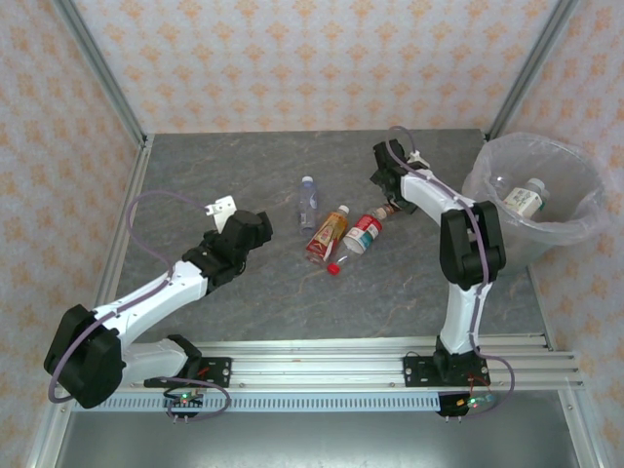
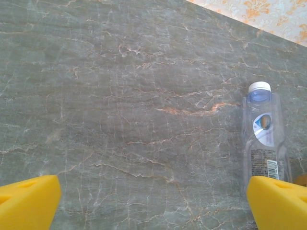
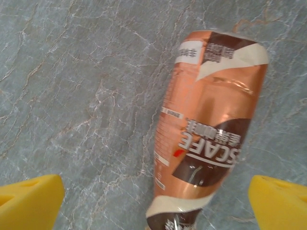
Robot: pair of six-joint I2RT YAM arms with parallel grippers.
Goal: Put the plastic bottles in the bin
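Okay, my right gripper [image 3: 153,203] is spread wide over the brown coffee bottle [image 3: 206,129], which lies flat on the grey marbled table [image 3: 72,96], nothing gripped yet. First worry: the bottle sits off-centre, nearer the pad on the right of the wrist view, and slanted across the gap. I reckon that pad meets it first when I close and rolls or skids it away. The shrink sleeve looks glossy too, so a grip could slip on the carry to the bin [image 1: 561,239], which stands at the table's far right with a white-labelled bottle [image 1: 525,198] inside.

My left gripper [image 2: 153,203], equally wide and empty, hovers over bare table. The clear water bottle [image 2: 263,139] lies right at one yellow pad [image 2: 280,201], so dropping straight down risks landing on it rather than straddling it. From above, an orange-labelled bottle [image 1: 328,234] and a red-and-white-labelled bottle [image 1: 362,234] lie between the arms.

Writing: "SCAFE" in white, upside down to me, Nescafé I'd guess, plus Chinese characters I can't make out. The water bottle shows a round blue logo and a barcode, no legible words.
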